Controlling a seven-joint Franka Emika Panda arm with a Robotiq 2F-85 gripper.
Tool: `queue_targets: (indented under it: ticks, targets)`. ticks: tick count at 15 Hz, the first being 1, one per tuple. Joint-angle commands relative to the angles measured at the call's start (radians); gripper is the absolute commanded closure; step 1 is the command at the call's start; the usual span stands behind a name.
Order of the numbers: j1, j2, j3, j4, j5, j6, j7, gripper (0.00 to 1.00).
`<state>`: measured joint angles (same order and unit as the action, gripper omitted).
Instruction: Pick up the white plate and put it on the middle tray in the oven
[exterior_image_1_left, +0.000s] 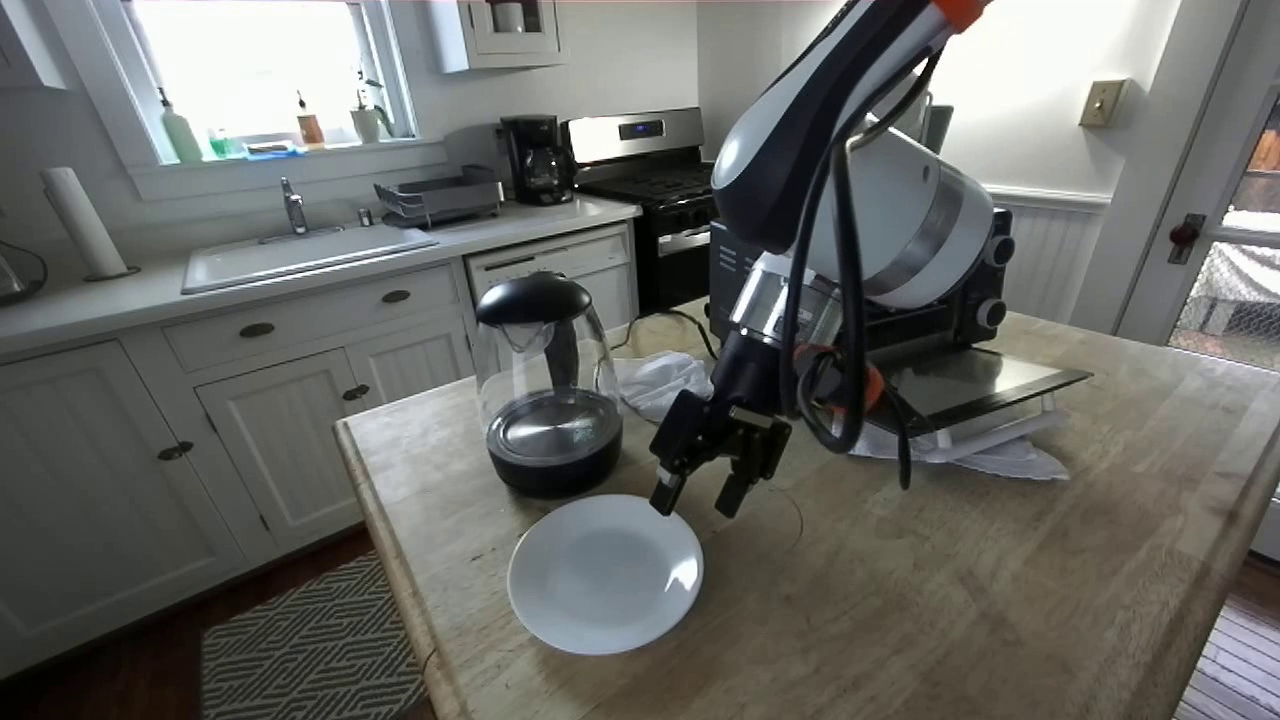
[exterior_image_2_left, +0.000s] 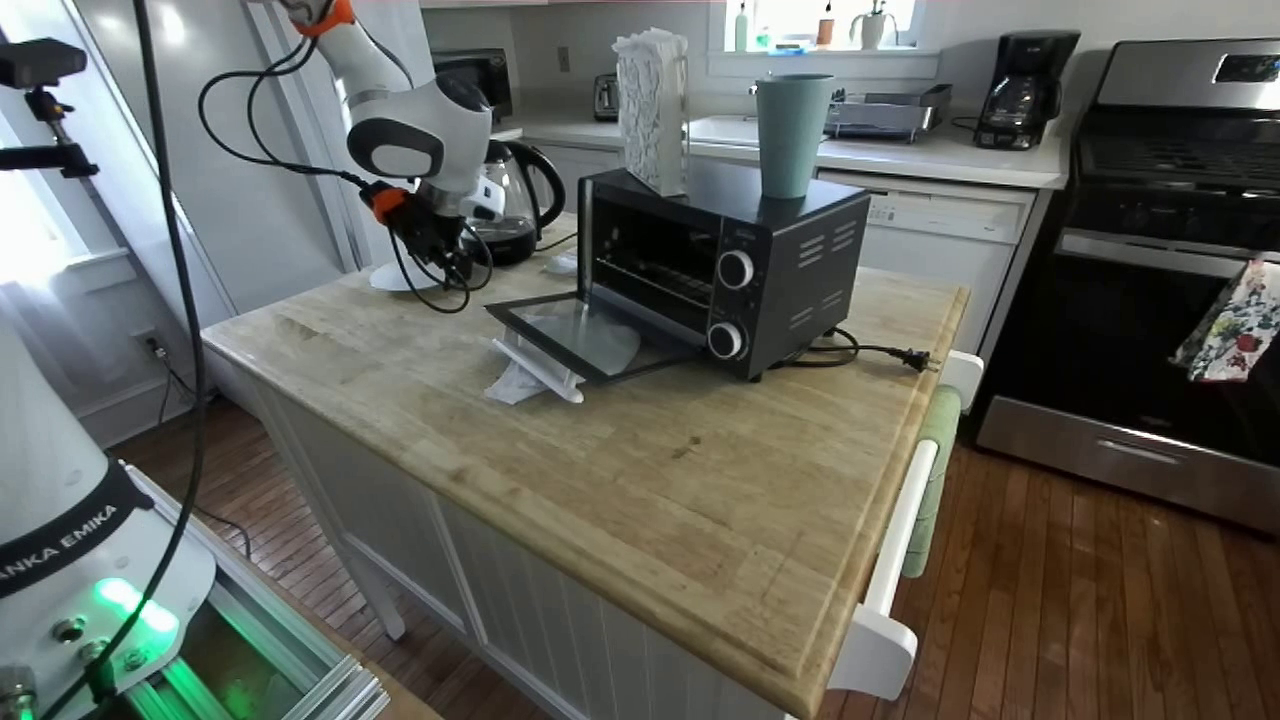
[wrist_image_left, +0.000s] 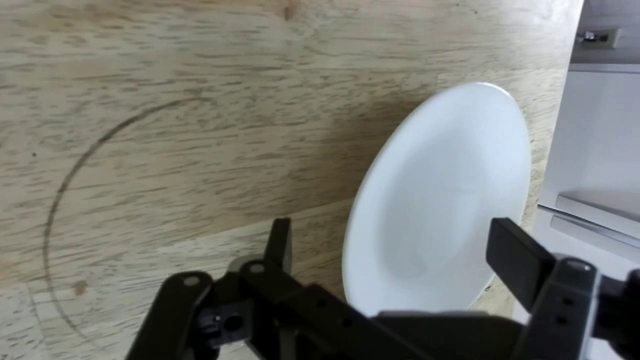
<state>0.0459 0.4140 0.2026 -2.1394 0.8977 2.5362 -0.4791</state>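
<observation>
The white plate (exterior_image_1_left: 605, 575) lies flat on the wooden table, in front of the glass kettle. It also shows in the wrist view (wrist_image_left: 440, 200) and partly behind the gripper in an exterior view (exterior_image_2_left: 392, 279). My gripper (exterior_image_1_left: 697, 503) is open and empty, just above the plate's rim on the oven side. In the wrist view (wrist_image_left: 390, 235) the rim shows between the spread fingers, one finger over bare wood and one over the plate. The black oven (exterior_image_2_left: 810, 275) stands with its glass door (exterior_image_2_left: 585, 330) lowered. A wire rack (exterior_image_2_left: 665, 282) shows inside.
The glass kettle (exterior_image_1_left: 555, 450) stands close behind the plate. A white bracket (exterior_image_2_left: 540, 368) and crumpled plastic lie under the oven door. A green cup (exterior_image_2_left: 792, 140) and a white patterned holder (exterior_image_2_left: 652, 110) stand on the oven. A power cord (exterior_image_2_left: 860, 350) lies beside it.
</observation>
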Motion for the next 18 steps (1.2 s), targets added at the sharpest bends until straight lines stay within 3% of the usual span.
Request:
queue_targets:
  ticks: [1, 18]
  targets:
    - [-0.016, 0.062, 0.025, 0.06, 0.043, 0.001, -0.016, 0.0]
    - [0.0, 0.201, 0.046, 0.196, 0.044, 0.001, 0.006, 0.03]
